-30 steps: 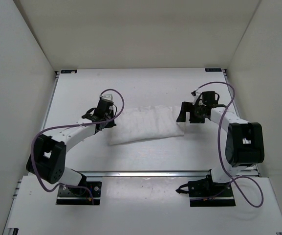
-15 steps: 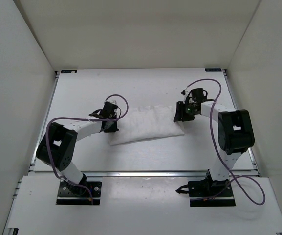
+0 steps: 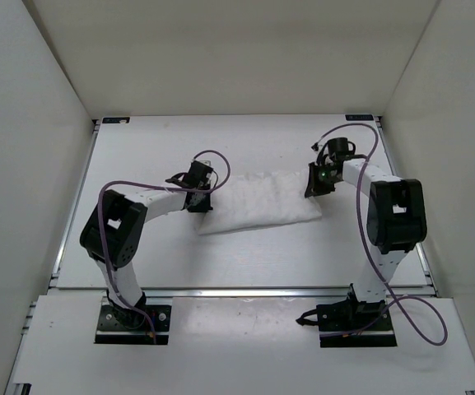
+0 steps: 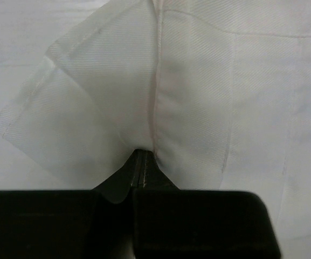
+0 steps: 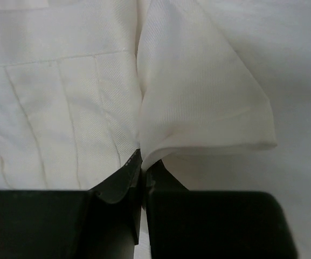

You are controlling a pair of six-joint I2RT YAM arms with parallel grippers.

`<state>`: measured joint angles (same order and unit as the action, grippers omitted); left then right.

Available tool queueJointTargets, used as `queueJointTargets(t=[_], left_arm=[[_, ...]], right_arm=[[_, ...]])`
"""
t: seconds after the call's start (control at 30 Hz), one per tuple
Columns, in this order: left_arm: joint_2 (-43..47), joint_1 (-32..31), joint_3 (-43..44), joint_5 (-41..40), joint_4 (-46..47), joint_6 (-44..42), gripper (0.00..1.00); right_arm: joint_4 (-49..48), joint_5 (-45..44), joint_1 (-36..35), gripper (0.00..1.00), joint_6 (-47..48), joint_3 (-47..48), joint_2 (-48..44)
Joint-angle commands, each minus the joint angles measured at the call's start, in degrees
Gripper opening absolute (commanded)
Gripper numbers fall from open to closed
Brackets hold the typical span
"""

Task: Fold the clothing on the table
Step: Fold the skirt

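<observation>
Top and wrist views of the clothing [image 3: 260,202] during handling. The garment lies stretched left to right across the middle of the counter [image 3: 221,259], between the two arms. Compared with one second earlier, it sits slightly further to the right and further from the arm bases, and its near edge is straighter. The left arm [image 3: 151,200] has swung inward, with its elbow moved further from its base. Its jaws, pressed together throughout, pinch the left end of the clothing [image 4: 198,81] at a seam, and a sleeve fans out to the left of the grip. The right arm [image 3: 395,210] has moved its wrist toward the far side of the counter. Its jaws stood spread at the garment's right end a second ago. They are now closed on the clothing [image 5: 63,86], pinching a fold where a sleeve meets the ribbed body panel, with the sleeve hem spreading to the right. Whether either end is raised off the counter cannot be told.
</observation>
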<state>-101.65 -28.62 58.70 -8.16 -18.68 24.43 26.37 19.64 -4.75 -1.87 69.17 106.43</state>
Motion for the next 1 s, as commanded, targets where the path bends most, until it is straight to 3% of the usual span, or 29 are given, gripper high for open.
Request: queueJointTargets(t=[0.0,0.17,0.3,0.57,0.83,0.97], left_arm=[[-5.04,-1.79,2.03,6.48,-1.10,0.36,0.00],[-12.51,-1.61,9.05,12.63,-4.44,0.80,0.00],[-14.01,-1.62,10.21,18.52,-0.93,3.16,0.00],[-17.27,-0.47,13.11,25.21,0.83,6.06,0.00],[-16.74,3.40,5.03,31.62,8.83,11.08,0.00],[-16.83,4.63,3.71,33.73,10.94,12.22,0.00]], right_arm=[[3.06,-1.80,0.72,0.00,1.43,8.76,-4.83],[9.13,-0.21,-4.02,0.00,3.45,21.52,-3.43],[10.20,-0.13,-12.01,0.00,1.87,27.77,-0.88],[4.66,4.52,-21.69,0.00,-7.00,26.11,2.72],[0.62,9.71,-24.60,0.00,-14.11,23.13,5.63],[-3.69,12.27,-26.53,0.01,-17.55,17.16,5.10]])
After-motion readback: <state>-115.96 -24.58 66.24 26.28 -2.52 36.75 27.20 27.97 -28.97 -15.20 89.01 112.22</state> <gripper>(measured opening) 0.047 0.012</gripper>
